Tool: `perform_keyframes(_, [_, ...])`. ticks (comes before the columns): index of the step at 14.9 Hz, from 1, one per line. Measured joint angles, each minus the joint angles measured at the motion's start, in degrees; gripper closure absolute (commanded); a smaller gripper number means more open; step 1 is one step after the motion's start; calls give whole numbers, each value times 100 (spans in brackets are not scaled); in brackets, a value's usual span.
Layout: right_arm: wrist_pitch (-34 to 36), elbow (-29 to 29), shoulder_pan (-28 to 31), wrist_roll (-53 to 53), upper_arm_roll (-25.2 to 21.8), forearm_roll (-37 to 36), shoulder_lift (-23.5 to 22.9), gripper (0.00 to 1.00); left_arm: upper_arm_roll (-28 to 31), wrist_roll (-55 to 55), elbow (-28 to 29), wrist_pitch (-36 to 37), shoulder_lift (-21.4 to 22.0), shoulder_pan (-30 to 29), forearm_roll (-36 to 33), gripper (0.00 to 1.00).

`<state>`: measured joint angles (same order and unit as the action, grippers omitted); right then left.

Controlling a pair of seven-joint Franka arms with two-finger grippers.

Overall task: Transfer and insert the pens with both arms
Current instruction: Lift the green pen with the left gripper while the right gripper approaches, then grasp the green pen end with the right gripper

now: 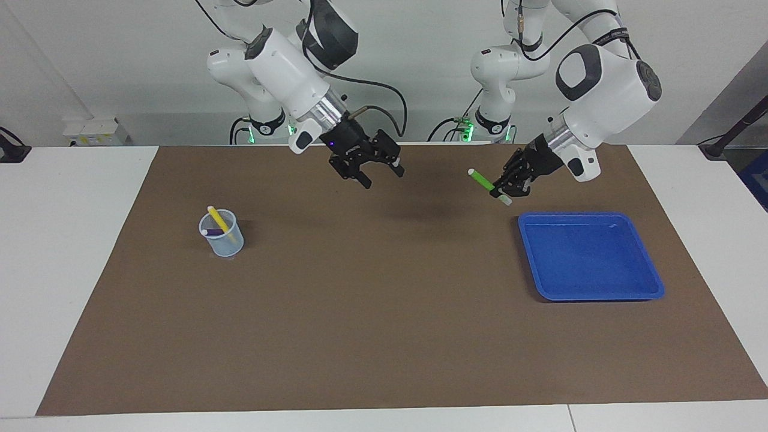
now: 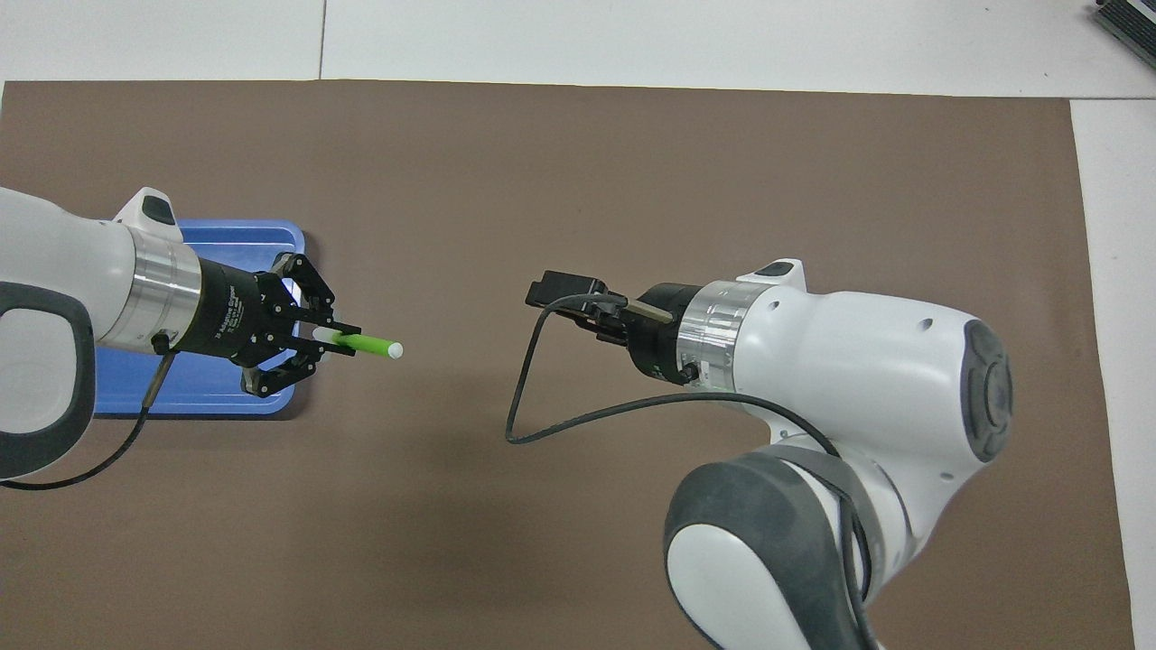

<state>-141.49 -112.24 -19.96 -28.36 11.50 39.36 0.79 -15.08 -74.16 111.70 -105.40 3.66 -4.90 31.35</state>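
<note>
My left gripper (image 1: 501, 189) (image 2: 336, 335) is shut on the green pen (image 1: 480, 178) (image 2: 366, 344). It holds the pen in the air over the brown mat, just off the blue tray (image 1: 591, 282) (image 2: 237, 236), with the pen's free end toward the table's middle. My right gripper (image 1: 384, 178) (image 2: 545, 294) hangs open and empty over the mat's middle, facing the pen with a gap between them. The yellow pen (image 1: 216, 219) and the purple pen (image 1: 213, 231) stand in a clear cup (image 1: 223, 241) toward the right arm's end; the overhead view hides the cup under the right arm.
The blue tray holds nothing. A brown mat (image 1: 384, 324) covers most of the white table. The green-lit bases of my two white arms stand at the robots' edge of the table. A black cable (image 2: 524, 397) loops down from the right wrist.
</note>
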Motion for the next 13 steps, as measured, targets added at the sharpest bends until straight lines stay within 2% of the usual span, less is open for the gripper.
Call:
perform_keyframes(3, [-428,4,-348,-392,-1,0,-35,0,0,-407,159,-122,89,141,131,100])
perform_keyframes(9, [-1194,57,-987,-504,1,0,-320,0,-3,-966,570,-687,301,654,320,100])
perform_keyframes(12, [-1263,260,-1062,-492,0,0,-632,11,0,-1032,682,-756,417,720,327,100])
perform_keyframes(13, [-1264,301,-1060,-487,-4,0,-708,13,5,-1036,694,-756,448,720,329,100])
